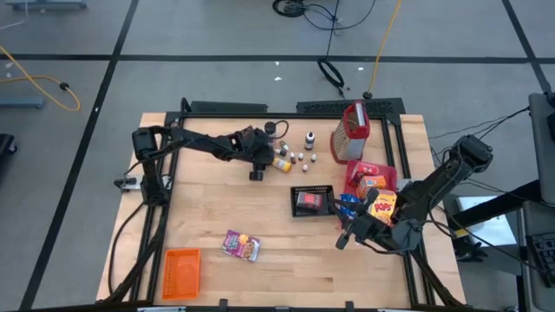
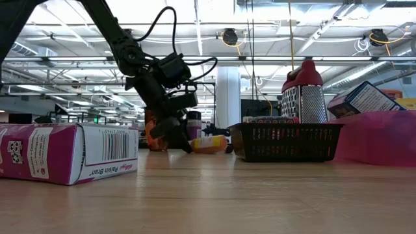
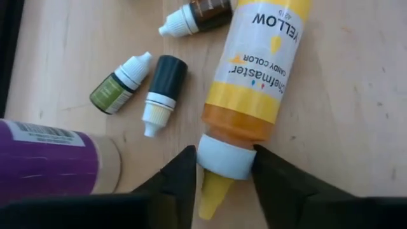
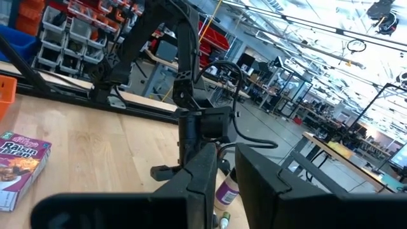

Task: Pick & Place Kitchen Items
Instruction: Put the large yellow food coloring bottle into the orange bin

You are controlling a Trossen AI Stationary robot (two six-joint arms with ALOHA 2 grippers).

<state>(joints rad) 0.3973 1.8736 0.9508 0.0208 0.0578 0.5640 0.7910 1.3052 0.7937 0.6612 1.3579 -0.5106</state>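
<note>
Fingers of the left claw press against either side of the white collar of a yellow plastic candy-colour bottle with a pointed yellow tip, which lies flat on the pale wooden table; the claw is gripping it. Just beyond the claw lie 3 tiny dropper bottles: 1 green with a white cap, 1 black with a white tip, 1 brown with a white cap. Beside the claw rests a purple cardboard tube. The right claw hovers high near the table's right side, its fingers nearly closed on nothing, close to a black mesh basket and a red tray of snack boxes. A purple Raisin Bran box lies well apart from both claws.
</note>
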